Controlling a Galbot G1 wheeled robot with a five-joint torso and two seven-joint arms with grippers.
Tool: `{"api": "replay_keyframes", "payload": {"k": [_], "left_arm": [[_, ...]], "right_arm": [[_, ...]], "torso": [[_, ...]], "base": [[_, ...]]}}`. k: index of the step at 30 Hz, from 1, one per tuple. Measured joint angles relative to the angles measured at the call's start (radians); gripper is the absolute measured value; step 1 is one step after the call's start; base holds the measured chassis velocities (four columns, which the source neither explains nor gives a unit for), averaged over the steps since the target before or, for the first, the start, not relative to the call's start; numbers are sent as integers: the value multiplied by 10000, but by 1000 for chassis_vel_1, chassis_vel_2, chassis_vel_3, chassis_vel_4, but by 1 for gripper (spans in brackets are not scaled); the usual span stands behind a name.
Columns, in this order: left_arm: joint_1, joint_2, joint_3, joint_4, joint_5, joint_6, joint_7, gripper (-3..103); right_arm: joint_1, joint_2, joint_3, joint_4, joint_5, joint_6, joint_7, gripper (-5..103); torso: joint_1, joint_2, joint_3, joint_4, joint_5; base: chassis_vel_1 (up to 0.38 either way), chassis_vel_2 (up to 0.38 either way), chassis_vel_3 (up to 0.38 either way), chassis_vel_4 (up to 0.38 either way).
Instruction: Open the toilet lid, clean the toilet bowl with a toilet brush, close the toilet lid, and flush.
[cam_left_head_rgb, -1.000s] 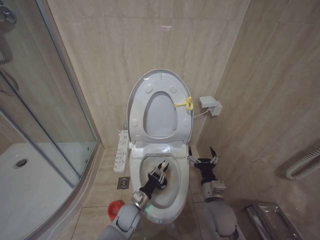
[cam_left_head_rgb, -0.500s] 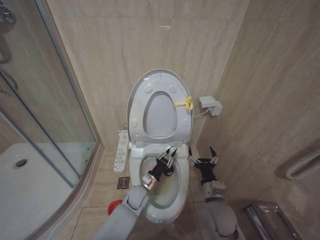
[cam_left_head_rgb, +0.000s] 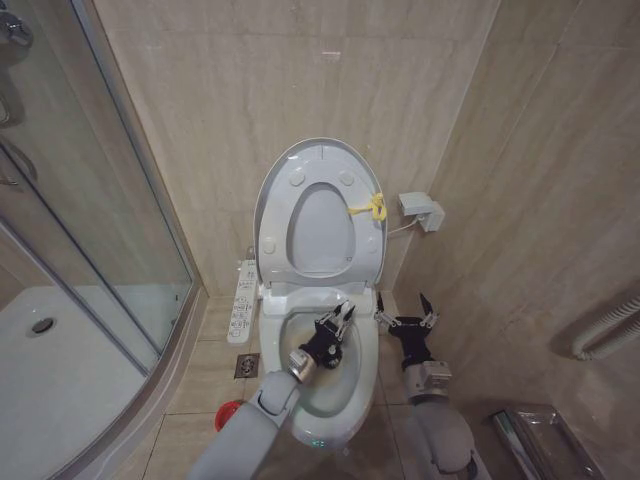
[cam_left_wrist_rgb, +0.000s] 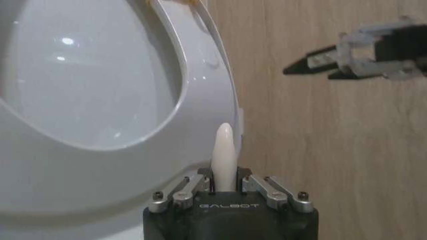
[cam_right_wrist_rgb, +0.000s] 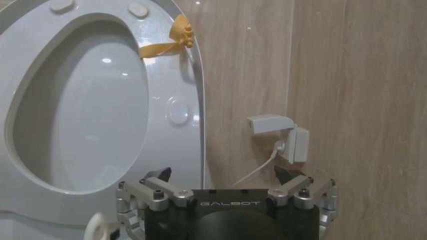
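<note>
The toilet lid (cam_left_head_rgb: 320, 160) stands raised against the far wall, and the left claw (cam_left_head_rgb: 338, 322), clamped on the toilet brush (cam_left_wrist_rgb: 223, 155) handle, hangs over the right side of the toilet bowl (cam_left_head_rgb: 325, 385). The brush's long axis runs straight out between its fingers, bristles unseen. The right claw (cam_left_head_rgb: 405, 308) waits spread wide, just right of the bowl.

Quick count: one toilet bowl (cam_left_head_rgb: 330, 395), one toilet lid (cam_left_head_rgb: 318, 158) up, one seat (cam_left_head_rgb: 320, 232), one yellow tie (cam_left_head_rgb: 369, 208), one toilet brush (cam_left_wrist_rgb: 223, 156), one red holder cup (cam_left_head_rgb: 228, 418), two end effectors.
</note>
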Motion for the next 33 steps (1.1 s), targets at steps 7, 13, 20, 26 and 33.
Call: {"api": "replay_keyframes", "payload": {"k": [7, 13, 20, 26, 33], "left_arm": [[39, -386, 203, -233, -63, 25, -75, 21], [139, -339, 103, 326, 78, 5, 55, 21], [-56, -300, 11, -216, 27, -50, 80, 21], [128, -466, -3, 422, 70, -104, 328, 21], [595, -139, -501, -660, 135, -303, 540, 21]], "right_arm": [[0, 0, 0, 0, 0, 0, 0, 100], [0, 0, 0, 0, 0, 0, 0, 100], [0, 0, 0, 0, 0, 0, 0, 100], [0, 0, 0, 0, 0, 0, 0, 100], [0, 0, 0, 0, 0, 0, 0, 100]], "torso": [[0, 0, -1, -5, -3], [0, 0, -1, 0, -2], [0, 0, -1, -3, -1], [0, 0, 0, -1, -2], [0, 0, -1, -3, -3]], "base": [[0, 0, 0, 0], [0, 0, 0, 0], [0, 0, 0, 0], [0, 0, 0, 0], [0, 0, 0, 0]]}}
